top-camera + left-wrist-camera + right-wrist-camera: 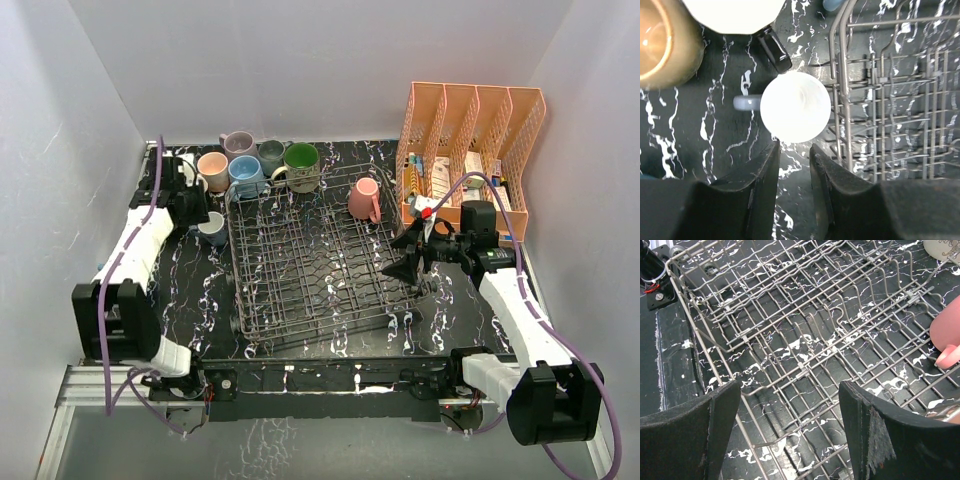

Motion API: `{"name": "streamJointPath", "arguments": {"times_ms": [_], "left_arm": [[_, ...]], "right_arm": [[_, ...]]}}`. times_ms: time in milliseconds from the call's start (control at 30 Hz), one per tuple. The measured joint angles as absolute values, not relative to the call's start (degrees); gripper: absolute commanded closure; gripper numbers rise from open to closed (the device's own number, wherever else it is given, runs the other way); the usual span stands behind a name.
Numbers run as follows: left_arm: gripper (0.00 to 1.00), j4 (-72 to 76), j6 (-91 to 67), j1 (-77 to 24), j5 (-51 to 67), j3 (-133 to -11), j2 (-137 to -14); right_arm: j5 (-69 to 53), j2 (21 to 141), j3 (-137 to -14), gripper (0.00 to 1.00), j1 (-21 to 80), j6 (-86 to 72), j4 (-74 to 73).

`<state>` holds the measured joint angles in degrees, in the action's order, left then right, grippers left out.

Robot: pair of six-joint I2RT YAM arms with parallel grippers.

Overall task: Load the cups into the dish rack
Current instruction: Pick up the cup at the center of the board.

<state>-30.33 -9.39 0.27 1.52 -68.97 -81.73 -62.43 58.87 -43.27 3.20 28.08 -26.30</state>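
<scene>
The left gripper (794, 150) hangs over the dark marbled table (715, 140) left of the dish rack (320, 265), its fingers (760, 190) drawn near each other with a narrow, empty slit between them. A pale mug (796, 106) stands upright just ahead of the fingertips, its grey-blue handle turned away from the rack; whether the tips touch its rim is hard to tell from the wrist view. A peach mug (665, 45) sits farther off. More cups (255, 160) cluster behind the rack's far left corner. The right gripper (790, 425) is spread wide and holds nothing, above the rack's right side. A pink mug (363, 198) stands in the rack's far right corner.
</scene>
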Motion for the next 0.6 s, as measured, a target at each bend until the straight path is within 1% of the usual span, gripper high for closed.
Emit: {"name": "streamJointPath", "arguments": {"times_ms": [200,433,600], "left_arm": [[0.69,-28.67,0.67,0.38,2.15,-71.44,-90.56],[0.69,-28.21,8.49,1.02,0.73,-75.53,-95.04],[0.72,-28.38,11.84,1.02,0.14,-76.86,-98.13]], "right_arm": [[-62.96,58.87,-43.22,0.18,3.07,27.68,-25.32],[-63.13,58.94,-42.17,0.18,2.70,26.98,-24.67],[-63.22,59.07,-42.09,0.18,2.46,26.85,-24.36]]}}
